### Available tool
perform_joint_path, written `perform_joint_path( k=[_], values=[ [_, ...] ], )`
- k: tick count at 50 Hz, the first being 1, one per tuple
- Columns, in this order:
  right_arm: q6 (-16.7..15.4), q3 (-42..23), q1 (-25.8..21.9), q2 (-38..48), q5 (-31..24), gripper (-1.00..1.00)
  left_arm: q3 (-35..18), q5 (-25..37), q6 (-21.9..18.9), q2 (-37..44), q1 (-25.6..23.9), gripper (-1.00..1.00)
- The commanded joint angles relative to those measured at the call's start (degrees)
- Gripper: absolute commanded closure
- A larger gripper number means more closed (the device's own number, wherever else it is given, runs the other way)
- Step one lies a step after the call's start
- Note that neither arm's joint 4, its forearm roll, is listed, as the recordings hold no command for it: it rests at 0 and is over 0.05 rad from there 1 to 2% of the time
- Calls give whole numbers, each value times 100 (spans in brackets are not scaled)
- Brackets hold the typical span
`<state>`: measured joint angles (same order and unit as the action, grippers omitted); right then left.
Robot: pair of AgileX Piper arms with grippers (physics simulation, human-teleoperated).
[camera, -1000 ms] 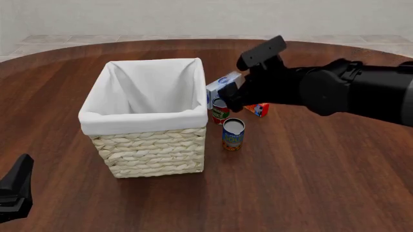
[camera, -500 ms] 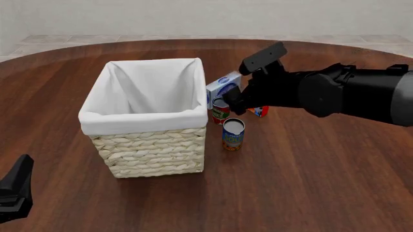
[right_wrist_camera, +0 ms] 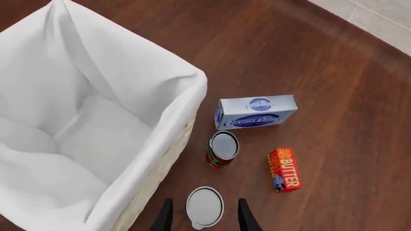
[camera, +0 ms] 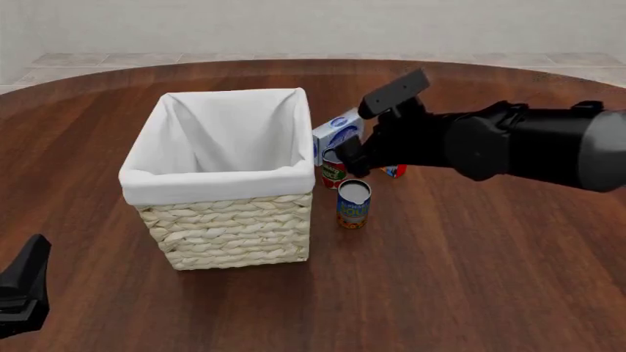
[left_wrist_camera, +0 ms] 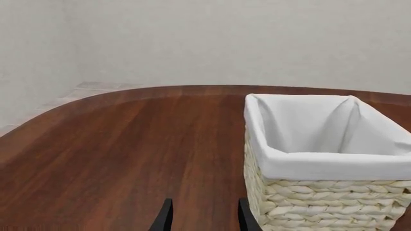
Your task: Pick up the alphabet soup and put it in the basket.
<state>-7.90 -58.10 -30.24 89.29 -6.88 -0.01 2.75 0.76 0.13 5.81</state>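
1. Approach step: right gripper [right_wrist_camera: 200, 219] hung above the alphabet soup [right_wrist_camera: 205, 206], fingers spread, nothing gripped.
2. Soup stood on the counter [camera: 470, 257] directly below it, between the fingers, just beside the basket [camera: 227, 176].
3. Next, probably: descend straight, close on soup, avoid the red can [right_wrist_camera: 222, 149] beyond.
4. Left gripper [left_wrist_camera: 200, 219] idle, released.
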Motion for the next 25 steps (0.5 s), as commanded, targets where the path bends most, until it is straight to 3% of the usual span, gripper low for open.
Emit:
perform_joint_path(
  k=[1,25],
  values=[
    [-18,35,35,122,62,-100,0,8,4,-1,6,-100],
    [63,233,88,343,221,-100,0,30,5,-4,-16,-100]
  ],
)
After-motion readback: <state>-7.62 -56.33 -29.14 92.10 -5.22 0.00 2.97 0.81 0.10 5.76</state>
